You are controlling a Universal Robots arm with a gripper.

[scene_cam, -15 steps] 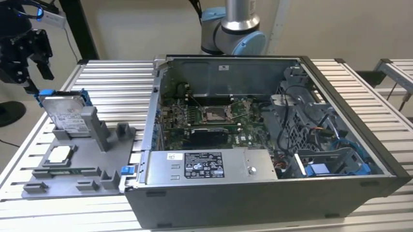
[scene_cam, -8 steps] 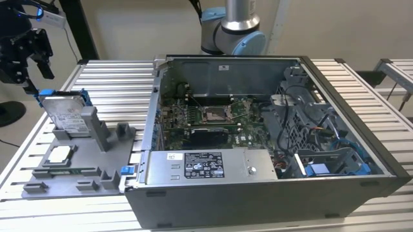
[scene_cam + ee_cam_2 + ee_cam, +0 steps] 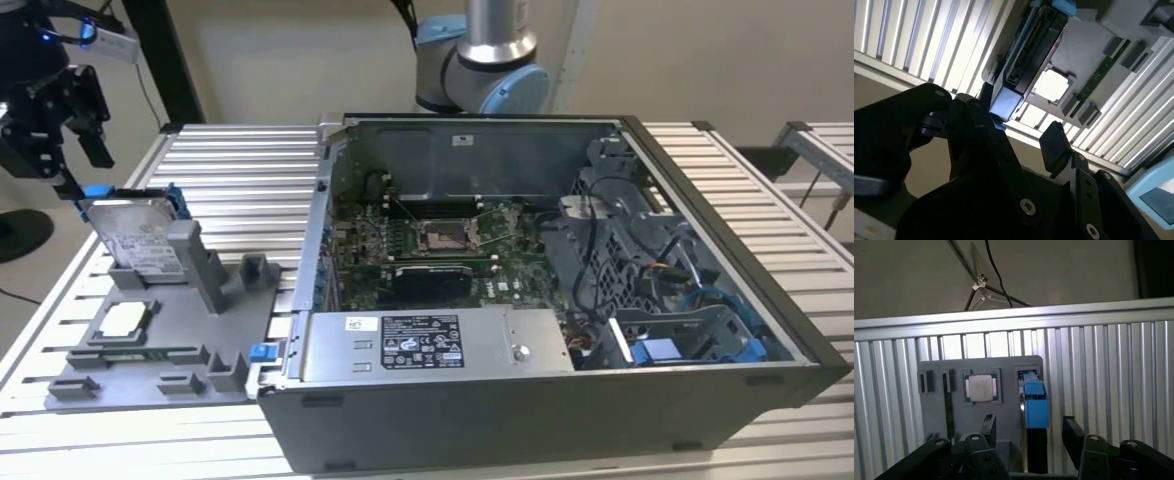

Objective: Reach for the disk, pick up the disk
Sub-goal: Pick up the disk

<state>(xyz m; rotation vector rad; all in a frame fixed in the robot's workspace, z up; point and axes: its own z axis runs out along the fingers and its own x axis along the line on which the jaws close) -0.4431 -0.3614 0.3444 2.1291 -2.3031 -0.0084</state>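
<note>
The disk is a silver-grey drive with a white label in a bright blue bracket. It stands on edge, leaning in a slot of the grey fixture at the exterior view's left. My black gripper hangs just above its upper end, open. In the first wrist view the disk shows edge-on, with one finger on each side of its line and gaps between. The second wrist view shows the disk beyond the open gripper. Nothing is held.
The fixture also holds a small square silver chip and a green memory stick. An open computer case stands to the exterior view's right of it on the slatted metal table. The arm's base rises behind the case.
</note>
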